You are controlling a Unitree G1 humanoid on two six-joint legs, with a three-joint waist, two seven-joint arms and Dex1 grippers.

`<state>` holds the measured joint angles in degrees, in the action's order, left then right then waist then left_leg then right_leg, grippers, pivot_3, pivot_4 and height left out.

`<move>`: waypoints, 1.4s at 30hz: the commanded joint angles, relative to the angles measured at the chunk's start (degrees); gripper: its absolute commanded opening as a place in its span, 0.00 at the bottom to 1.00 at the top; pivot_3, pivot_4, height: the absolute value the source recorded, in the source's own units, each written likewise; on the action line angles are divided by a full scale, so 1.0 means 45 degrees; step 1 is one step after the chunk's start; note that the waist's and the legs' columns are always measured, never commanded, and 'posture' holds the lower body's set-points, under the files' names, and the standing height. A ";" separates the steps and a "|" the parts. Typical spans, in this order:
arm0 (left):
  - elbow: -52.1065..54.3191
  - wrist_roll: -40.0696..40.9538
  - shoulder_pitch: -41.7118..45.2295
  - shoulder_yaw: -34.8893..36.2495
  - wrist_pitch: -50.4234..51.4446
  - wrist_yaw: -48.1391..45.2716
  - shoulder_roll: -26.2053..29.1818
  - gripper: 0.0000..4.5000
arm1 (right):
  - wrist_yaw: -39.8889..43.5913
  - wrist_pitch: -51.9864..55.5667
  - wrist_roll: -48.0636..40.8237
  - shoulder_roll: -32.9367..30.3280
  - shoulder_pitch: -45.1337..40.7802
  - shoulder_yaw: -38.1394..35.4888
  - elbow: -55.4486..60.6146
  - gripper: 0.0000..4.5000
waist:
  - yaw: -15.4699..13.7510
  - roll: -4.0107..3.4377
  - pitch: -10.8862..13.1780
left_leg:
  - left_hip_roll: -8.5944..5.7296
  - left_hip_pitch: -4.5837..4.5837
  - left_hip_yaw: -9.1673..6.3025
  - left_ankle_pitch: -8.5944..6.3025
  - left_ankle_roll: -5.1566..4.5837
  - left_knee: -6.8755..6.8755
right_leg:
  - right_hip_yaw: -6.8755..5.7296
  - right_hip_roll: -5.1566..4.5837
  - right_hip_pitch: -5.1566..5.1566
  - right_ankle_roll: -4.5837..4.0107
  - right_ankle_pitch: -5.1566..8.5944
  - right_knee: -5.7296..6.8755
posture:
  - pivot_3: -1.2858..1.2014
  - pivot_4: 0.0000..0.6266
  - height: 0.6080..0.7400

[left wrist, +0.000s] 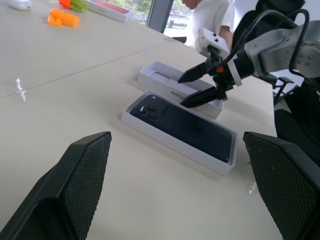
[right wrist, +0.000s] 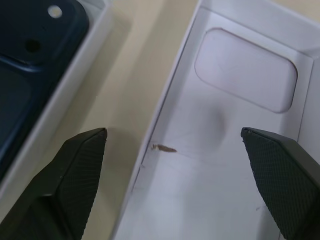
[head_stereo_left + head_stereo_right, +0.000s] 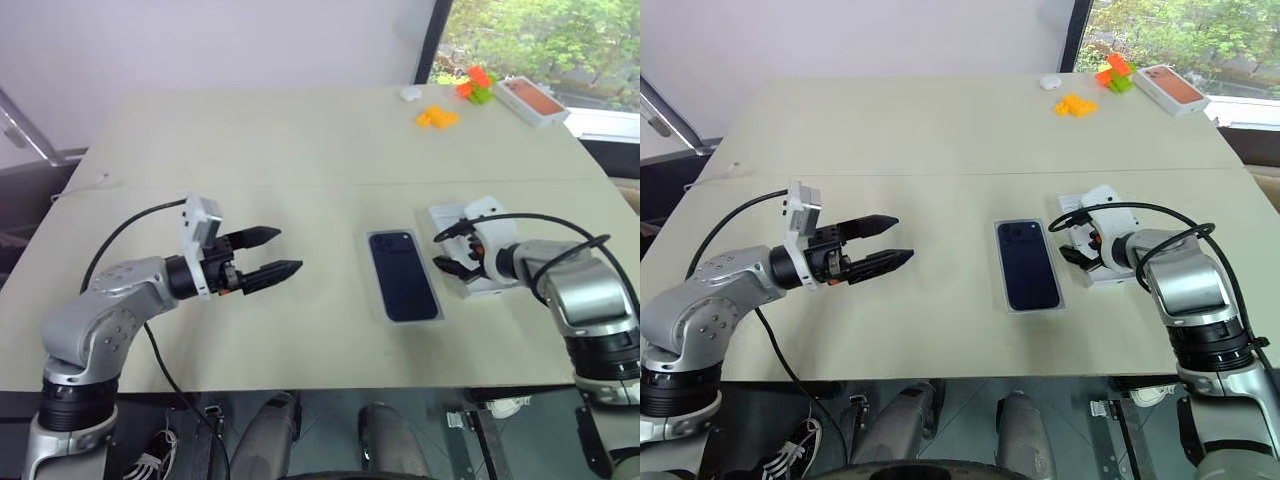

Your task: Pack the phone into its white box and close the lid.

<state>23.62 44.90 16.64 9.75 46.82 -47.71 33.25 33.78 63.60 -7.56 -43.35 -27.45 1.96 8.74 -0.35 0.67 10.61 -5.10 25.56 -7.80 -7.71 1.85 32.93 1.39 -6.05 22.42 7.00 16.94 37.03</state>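
The lid (image 2: 235,150) lies hollow side up under the right gripper (image 3: 458,247), whose fingers are spread and hold nothing. Just beside it on the table (image 3: 300,150) the phone (image 3: 402,273) already rests, back up, in the white box (image 1: 150,122). I think the gripper should close on one long wall of the lid, lift it, turn it over and lower it squarely. The left gripper (image 3: 268,255), also spread and empty, hangs well apart.
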 commanded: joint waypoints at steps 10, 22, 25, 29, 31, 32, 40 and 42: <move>0.0125 0.0378 0.0333 0.0003 -0.0111 0.0566 0.0100 1.00 | -0.0553 -0.0853 0.0052 0.0345 -0.0058 -0.0017 -0.0420 0.01 | 0.0019 0.0000 0.0000 | 0.0002 -0.0004 -0.0001 0.0001 -0.0002 0.0001 | 0.0000 0.0008 -0.0005 0.0000 0.0000 0.0002 | 0.52 0.24 1.00; -0.0159 0.0597 0.0307 0.0164 0.0058 0.0907 0.0210 1.00 | -0.1030 0.1024 -0.2931 0.3243 -0.3876 -0.2924 0.0575 0.01 | 0.0231 -0.0024 0.0016 | 0.0009 -0.0007 -0.0017 0.0004 -0.0004 -0.0015 | -0.0001 0.0023 0.0008 0.0005 -0.0003 0.0014 | 0.52 0.24 1.00; -0.0278 0.0565 0.0309 0.0237 0.0099 0.0980 0.0325 1.00 | -0.1072 0.3342 -0.4454 0.4478 -0.4615 -0.4231 0.1009 0.01 | 0.0222 -0.0024 0.0016 | 0.0008 -0.0004 -0.0027 0.0004 -0.0004 -0.0017 | -0.0006 0.0024 0.0008 0.0005 -0.0004 0.0015 | 0.52 0.24 1.00; -0.0453 0.0419 0.0364 0.0536 -0.0401 0.1006 0.0262 1.00 | -0.1657 0.6406 -0.6284 0.6933 -0.5613 -0.6770 0.0716 0.01 | 0.0253 -0.0037 0.0023 | 0.0009 -0.0007 -0.0031 0.0004 -0.0005 -0.0020 | -0.0002 0.0027 0.0016 -0.0001 -0.0005 0.0027 | 0.52 0.24 1.00; -0.0398 0.0339 0.0272 0.0608 -0.0722 0.1003 0.0227 1.00 | -0.2538 0.6423 -0.7855 0.7949 -0.5818 -0.7756 0.0050 0.01 | 0.0263 -0.0037 0.0022 | 0.0009 -0.0009 -0.0030 0.0004 -0.0003 -0.0020 | 0.0001 0.0027 0.0020 -0.0003 -0.0006 0.0031 | 0.52 0.24 1.00; -0.0361 0.0366 0.0200 0.0644 -0.0785 0.1018 0.0232 1.00 | -0.3067 0.6423 -0.8685 0.8292 -0.5848 -0.8024 -0.0300 0.01 | 0.0267 -0.0038 0.0022 | 0.0009 -0.0011 -0.0029 0.0003 -0.0002 -0.0021 | 0.0001 0.0026 0.0017 -0.0003 -0.0006 0.0031 | 0.52 0.24 1.00; 0.0123 0.0540 -0.0228 0.0676 -0.0874 0.1688 0.0101 1.00 | -0.8757 0.6423 -1.5599 0.9504 -0.4212 -0.7822 -0.1381 0.01 | 0.0282 -0.0040 0.0019 | 0.0009 -0.0011 -0.0023 0.0007 -0.0003 -0.0058 | 0.0017 0.0020 0.0041 -0.0006 -0.0007 0.0030 | 0.52 0.24 1.00; 0.0399 0.0456 -0.0433 0.0529 -0.0977 0.1834 0.0013 1.00 | -0.9983 0.6423 -1.7082 0.9367 -0.3320 -0.7316 -0.1392 0.01 | 0.0300 -0.0043 0.0020 | 0.0007 -0.0015 -0.0020 0.0008 -0.0005 -0.0077 | 0.0018 0.0012 0.0040 -0.0006 -0.0007 0.0025 | 0.52 0.24 1.00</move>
<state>22.68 46.64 15.20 11.64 43.42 -40.08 33.48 -6.67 92.12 -76.87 -0.76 -43.42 -32.23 1.80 1.00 0.48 10.70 -5.07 25.50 -7.85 -7.67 1.82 32.53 1.51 -6.01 22.64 6.97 16.91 37.14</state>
